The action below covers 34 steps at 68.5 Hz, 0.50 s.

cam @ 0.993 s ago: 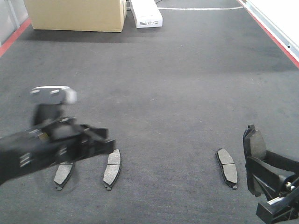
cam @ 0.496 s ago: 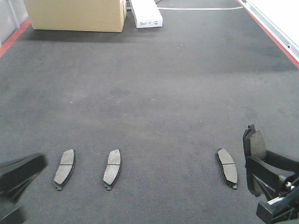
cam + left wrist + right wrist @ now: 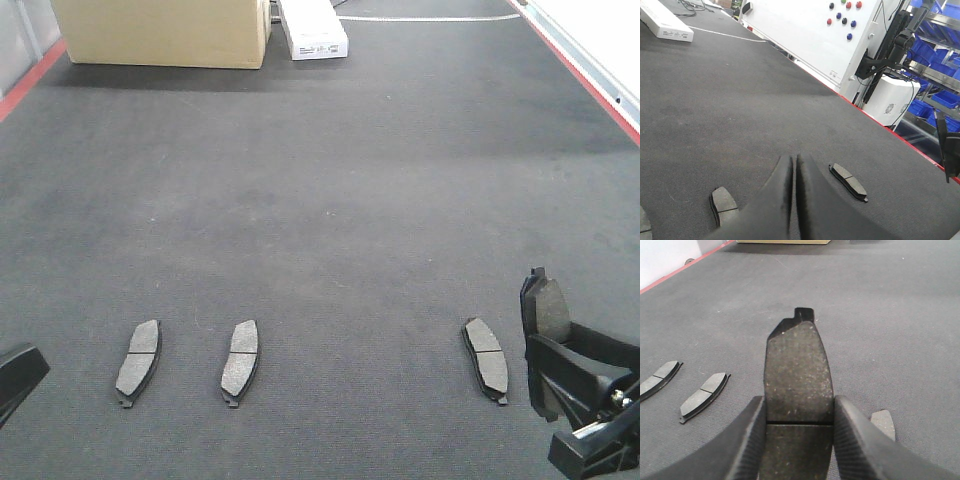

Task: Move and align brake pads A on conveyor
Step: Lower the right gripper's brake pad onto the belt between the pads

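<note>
Right wrist: tool (image 3: 799,440) grips grainy curved pad (image 3: 798,375).

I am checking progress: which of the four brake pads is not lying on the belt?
The brake pad clamped in the right gripper, held off the conveyor; the other three lie flat.

Past the far edge of my working surface stands a tan cardboard box (image 3: 160,32), and a long white carton (image 3: 313,28) lies just beside it. Off the right edge I see a white panel (image 3: 810,32) with red and blue buttons, a white cabinet (image 3: 888,100), and shelving of blue bins (image 3: 930,55). The light is even.
</note>
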### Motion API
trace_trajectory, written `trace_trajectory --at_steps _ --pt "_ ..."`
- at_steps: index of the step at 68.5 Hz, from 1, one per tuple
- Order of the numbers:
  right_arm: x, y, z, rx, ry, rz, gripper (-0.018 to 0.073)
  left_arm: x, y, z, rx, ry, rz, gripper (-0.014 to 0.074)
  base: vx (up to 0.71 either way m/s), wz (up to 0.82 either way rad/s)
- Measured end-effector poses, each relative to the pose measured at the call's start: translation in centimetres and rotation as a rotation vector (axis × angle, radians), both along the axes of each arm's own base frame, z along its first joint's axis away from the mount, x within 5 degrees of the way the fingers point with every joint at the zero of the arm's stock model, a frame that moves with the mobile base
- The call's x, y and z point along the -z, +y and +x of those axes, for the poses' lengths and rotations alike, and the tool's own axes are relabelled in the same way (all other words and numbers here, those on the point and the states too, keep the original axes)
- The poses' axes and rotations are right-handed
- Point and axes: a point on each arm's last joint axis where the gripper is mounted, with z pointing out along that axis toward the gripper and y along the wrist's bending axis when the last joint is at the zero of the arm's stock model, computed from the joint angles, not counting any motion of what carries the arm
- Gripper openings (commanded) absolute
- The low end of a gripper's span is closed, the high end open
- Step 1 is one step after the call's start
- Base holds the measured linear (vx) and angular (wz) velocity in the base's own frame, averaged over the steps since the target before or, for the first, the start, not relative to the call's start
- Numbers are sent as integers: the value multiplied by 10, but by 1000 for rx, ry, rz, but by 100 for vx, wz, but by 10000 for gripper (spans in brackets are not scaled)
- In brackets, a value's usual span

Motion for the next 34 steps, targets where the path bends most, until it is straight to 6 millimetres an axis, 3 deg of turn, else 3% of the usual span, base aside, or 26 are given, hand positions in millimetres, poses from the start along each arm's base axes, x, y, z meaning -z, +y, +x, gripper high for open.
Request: trace_trajectory --at_steps 34 --pt "0 0 0 0 0 0 123 0 0 0 2 4 3 -7 0 0"
